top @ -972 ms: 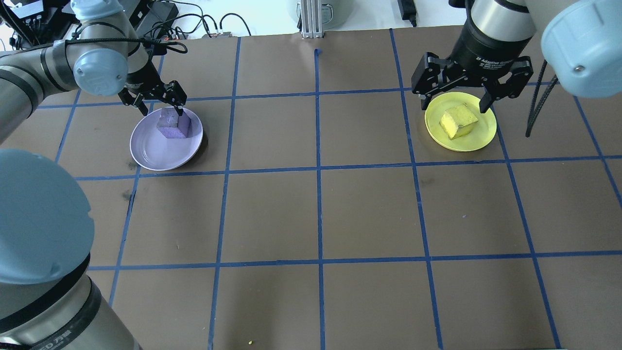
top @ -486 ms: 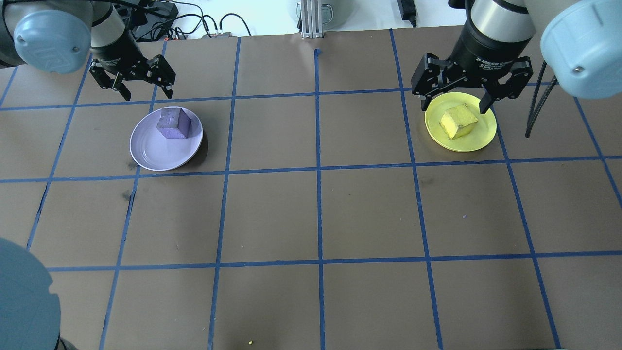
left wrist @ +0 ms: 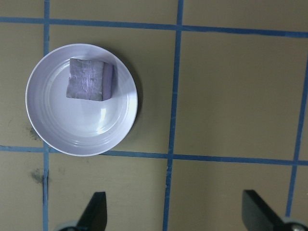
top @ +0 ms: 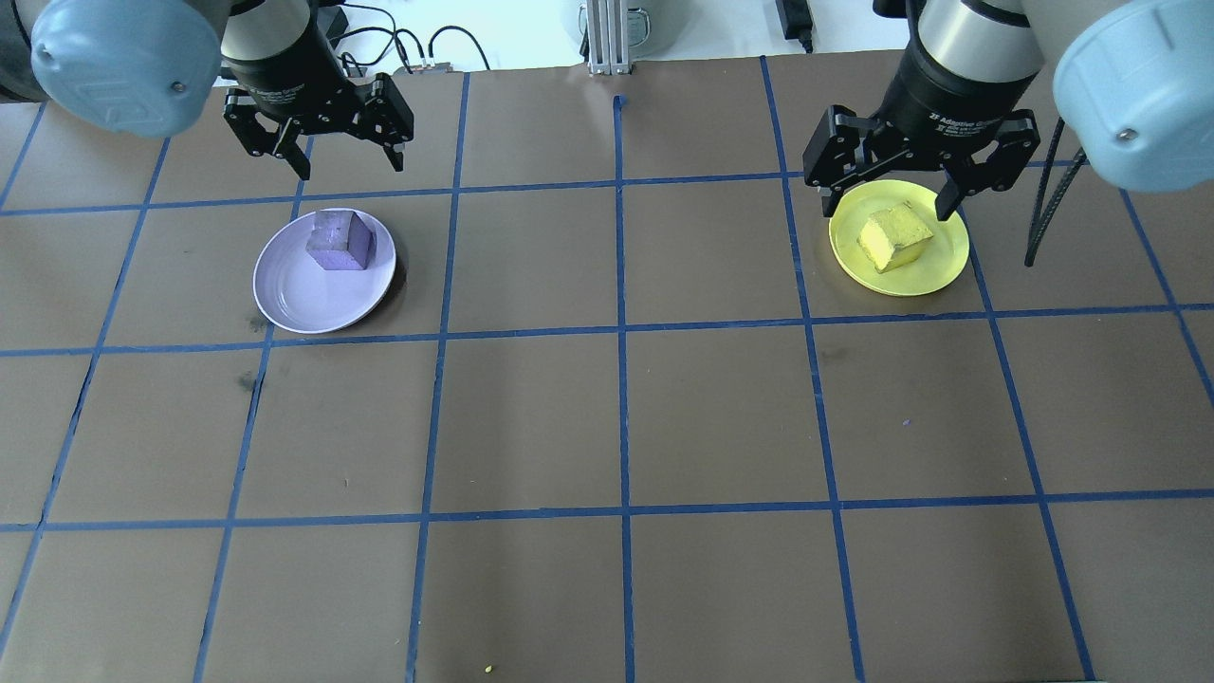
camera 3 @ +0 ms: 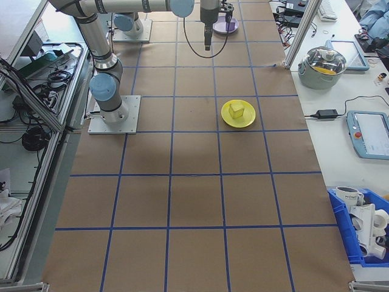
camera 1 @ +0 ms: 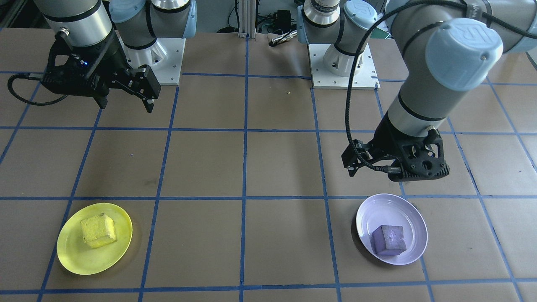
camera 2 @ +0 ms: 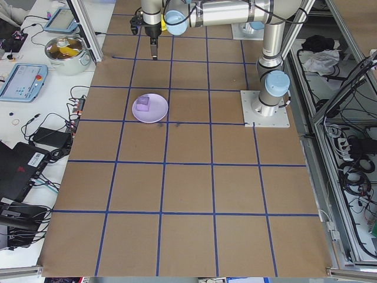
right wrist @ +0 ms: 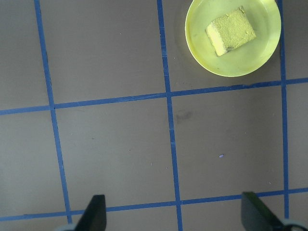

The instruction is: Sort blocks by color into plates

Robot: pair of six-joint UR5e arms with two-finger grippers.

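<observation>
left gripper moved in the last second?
Yes. The left gripper, open, has lifted off the lavender plate and now hangs off its near right side, over bare table; the purple block stays on the plate.

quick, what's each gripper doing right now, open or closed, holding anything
Left gripper: open, holding nothing; the purple block lies in the lavender plate.
Right gripper: open, holding nothing; the yellow block lies in the yellow plate.
</observation>
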